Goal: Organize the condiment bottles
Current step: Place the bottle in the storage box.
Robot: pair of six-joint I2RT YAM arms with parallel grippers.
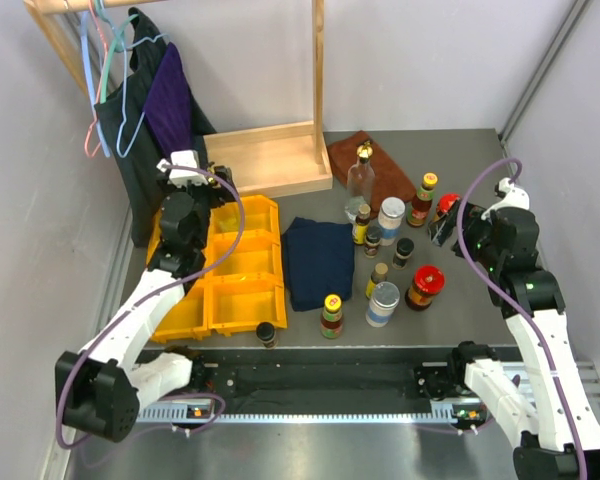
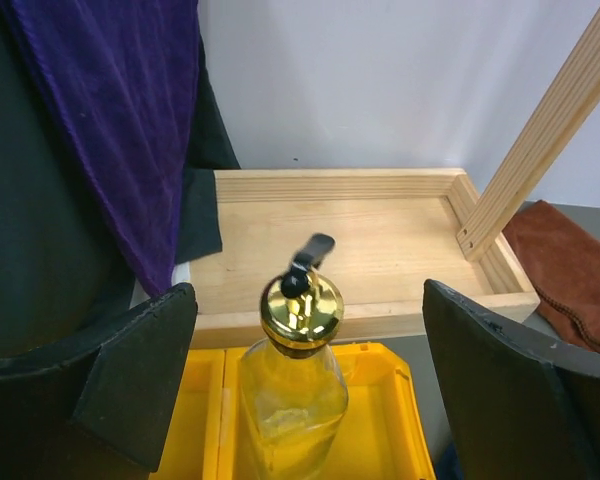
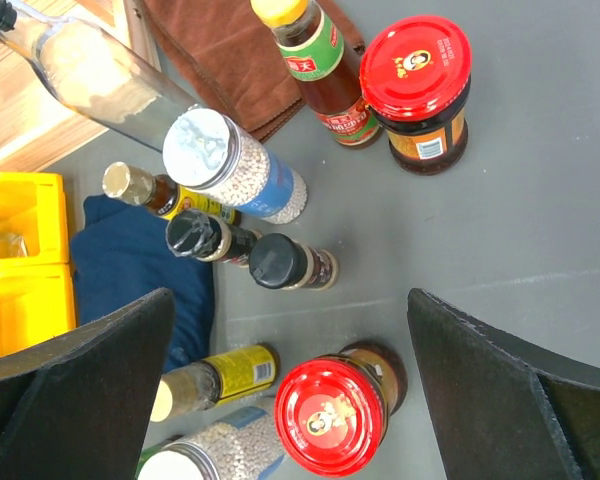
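Lower centre, left wrist view: gold-topped clear bottle (image 2: 292, 390) upright in a yellow bin (image 2: 205, 420), untouched within the spread left gripper (image 2: 310, 300). Right gripper (image 3: 290, 300) likewise spread, above a red-lidded jar (image 3: 330, 415).

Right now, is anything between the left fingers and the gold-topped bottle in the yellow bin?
Nothing visible does. The gold-topped bottle stands upright in the yellow bin, in the open gap between the left fingers, neither touching it.

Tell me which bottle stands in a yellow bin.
The clear gold-topped bottle inside the open left end effector; the others stand outside the yellow bins.
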